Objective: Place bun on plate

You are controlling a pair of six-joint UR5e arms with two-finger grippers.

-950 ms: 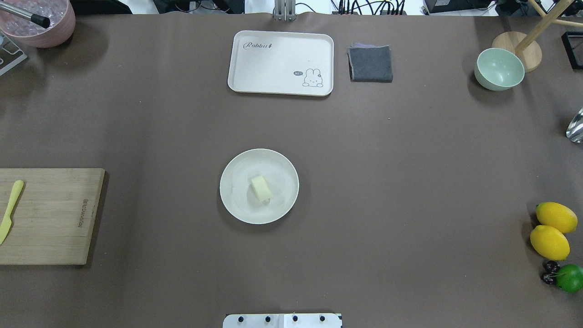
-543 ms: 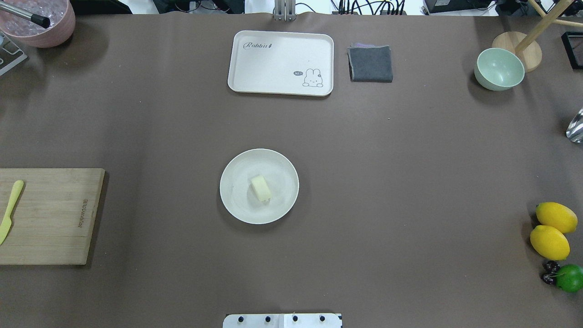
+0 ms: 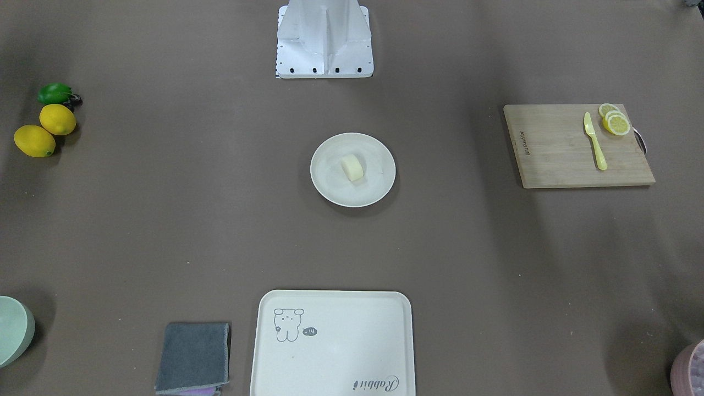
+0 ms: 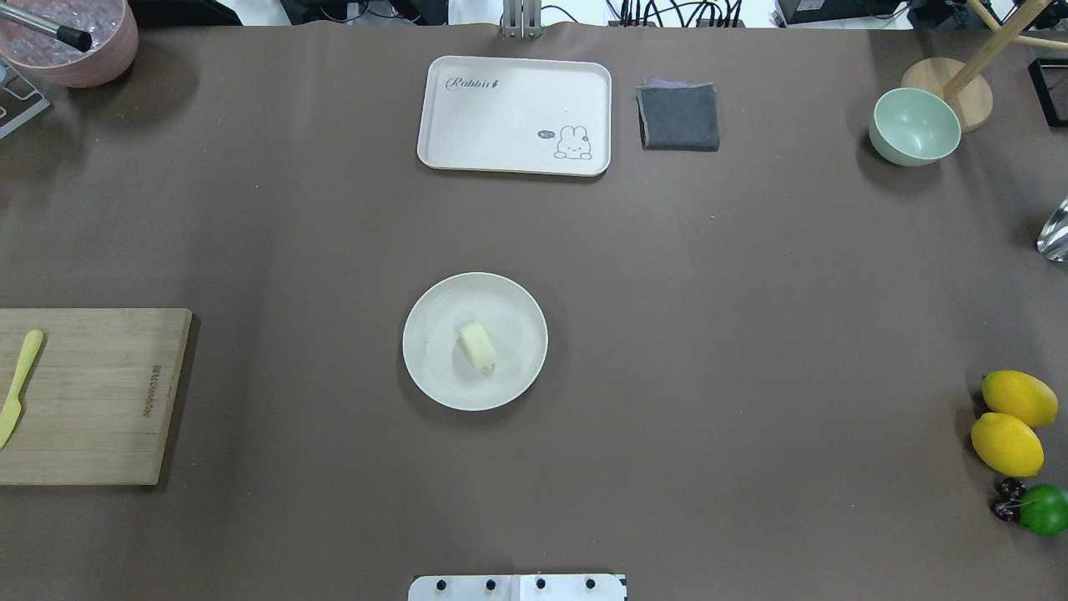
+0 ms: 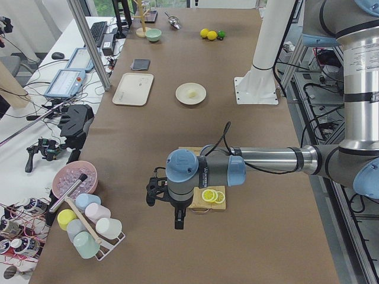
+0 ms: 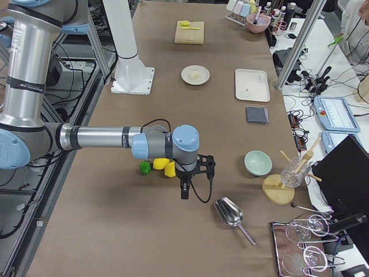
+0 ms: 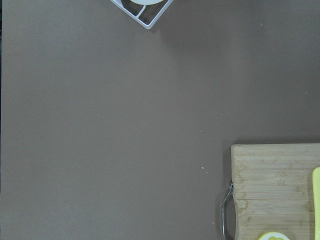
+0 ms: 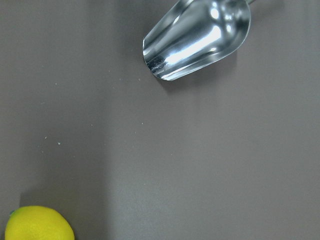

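The bun [image 4: 478, 345], a small pale cream lump, lies on the round cream-white plate [image 4: 511, 315] in the middle of the table, a little off the plate's centre. The front-facing view shows the same: bun [image 3: 352, 167] resting on the plate [image 3: 330, 184]. No arm is near them. My left gripper [image 5: 177, 222] hangs over the table end by the cutting board, seen only in the exterior left view. My right gripper [image 6: 184, 193] hangs by the lemons at the other end, seen only in the exterior right view. I cannot tell whether either is open or shut.
A wooden cutting board [image 4: 92, 396] with a yellow knife [image 4: 18, 386] and lemon slices [image 3: 615, 121] lies left. At the back are a cream tray [image 4: 515, 115], grey cloth [image 4: 679, 117] and green bowl [image 4: 914, 127]. Lemons [image 4: 1010, 421] and a metal scoop [image 8: 197, 37] lie right.
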